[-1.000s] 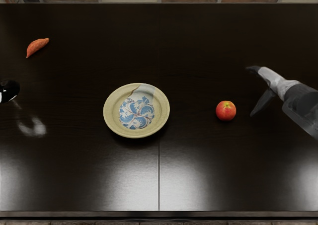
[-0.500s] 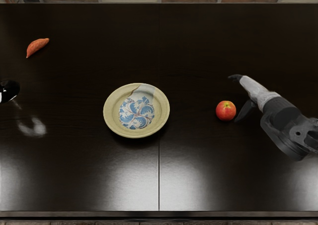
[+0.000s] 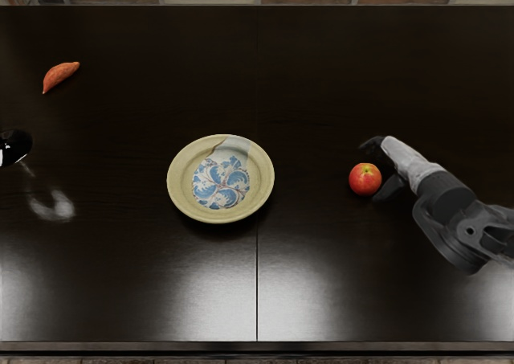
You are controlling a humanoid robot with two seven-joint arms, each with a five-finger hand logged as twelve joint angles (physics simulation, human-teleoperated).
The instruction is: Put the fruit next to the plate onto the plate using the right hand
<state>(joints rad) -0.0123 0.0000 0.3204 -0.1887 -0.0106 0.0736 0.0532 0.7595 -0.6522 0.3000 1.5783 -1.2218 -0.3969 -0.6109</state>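
Observation:
A red apple (image 3: 365,178) lies on the dark table, right of the plate (image 3: 183,196), which is cream-rimmed with a blue pattern in its middle. My right hand (image 3: 381,169) reaches in from the right edge and sits right beside the apple. Its fingers (image 3: 373,145) are spread around the apple's far and right sides, thumb below, open and not closed on it. My left hand (image 3: 12,146) shows only as a dark tip at the left edge.
An orange sweet potato (image 3: 60,75) lies at the far left back of the table. A brick wall runs along the back edge. The table's front edge is near the bottom of the view.
My right hand has moved left and a little down, from well right of the apple to right against it. The apple and plate have not moved.

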